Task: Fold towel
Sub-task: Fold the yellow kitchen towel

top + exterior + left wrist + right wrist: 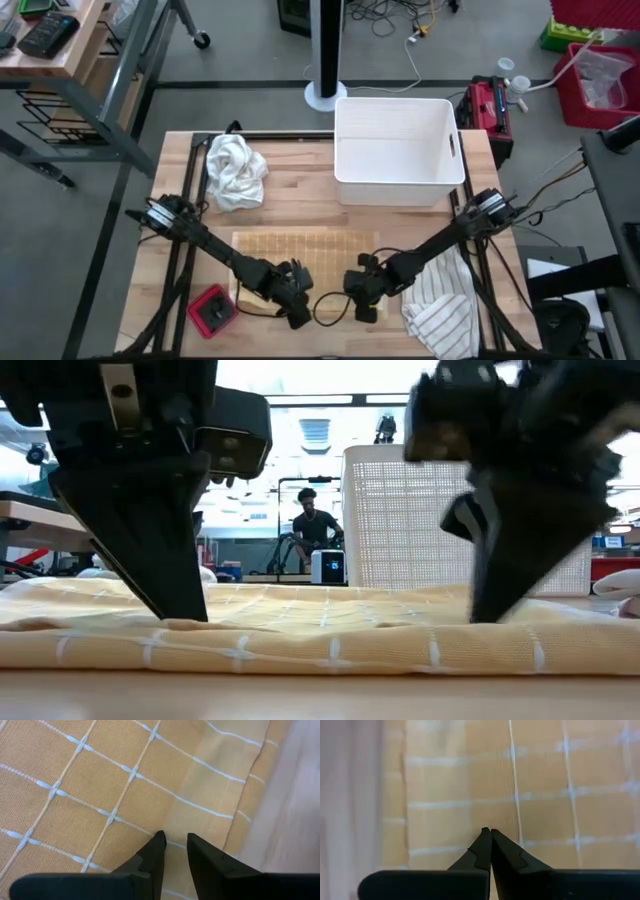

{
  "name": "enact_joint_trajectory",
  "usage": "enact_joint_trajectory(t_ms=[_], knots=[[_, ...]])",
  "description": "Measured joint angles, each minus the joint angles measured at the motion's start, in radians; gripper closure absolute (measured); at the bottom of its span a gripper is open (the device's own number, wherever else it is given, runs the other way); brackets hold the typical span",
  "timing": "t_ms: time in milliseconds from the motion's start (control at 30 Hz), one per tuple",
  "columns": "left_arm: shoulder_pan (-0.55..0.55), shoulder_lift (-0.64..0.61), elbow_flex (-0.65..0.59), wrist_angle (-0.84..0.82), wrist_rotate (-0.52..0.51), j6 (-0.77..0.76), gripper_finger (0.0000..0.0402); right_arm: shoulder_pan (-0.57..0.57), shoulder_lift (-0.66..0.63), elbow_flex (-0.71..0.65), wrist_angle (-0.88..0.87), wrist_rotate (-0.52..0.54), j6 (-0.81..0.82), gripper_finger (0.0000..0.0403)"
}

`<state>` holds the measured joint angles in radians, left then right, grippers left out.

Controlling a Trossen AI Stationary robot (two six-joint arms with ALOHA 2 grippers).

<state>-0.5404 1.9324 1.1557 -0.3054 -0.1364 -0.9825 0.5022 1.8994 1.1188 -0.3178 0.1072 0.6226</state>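
Fingers: left gripper (174, 840) narrowly parted, right gripper (487, 834) closed on yellow towel (290, 250) | high: towel lower centre, below white bin (398, 150) | low: both grippers press towel's near edge

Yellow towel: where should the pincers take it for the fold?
Take the yellow towel at its near edge, one corner per arm, coming down from above. It lies flat, and that edge is doubled, giving a lip to pinch. The left pincer and right pincer sit near that edge now, well in from the corners.
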Motion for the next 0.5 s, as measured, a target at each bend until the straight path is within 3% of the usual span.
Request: enact_joint_trajectory(t_ms=[500], knots=[[-0.002,-0.005,0.007,-0.061,-0.012,-0.007,0.0326,0.002,-0.017,-0.097,0.005,-0.023,0.138,0.0403]])
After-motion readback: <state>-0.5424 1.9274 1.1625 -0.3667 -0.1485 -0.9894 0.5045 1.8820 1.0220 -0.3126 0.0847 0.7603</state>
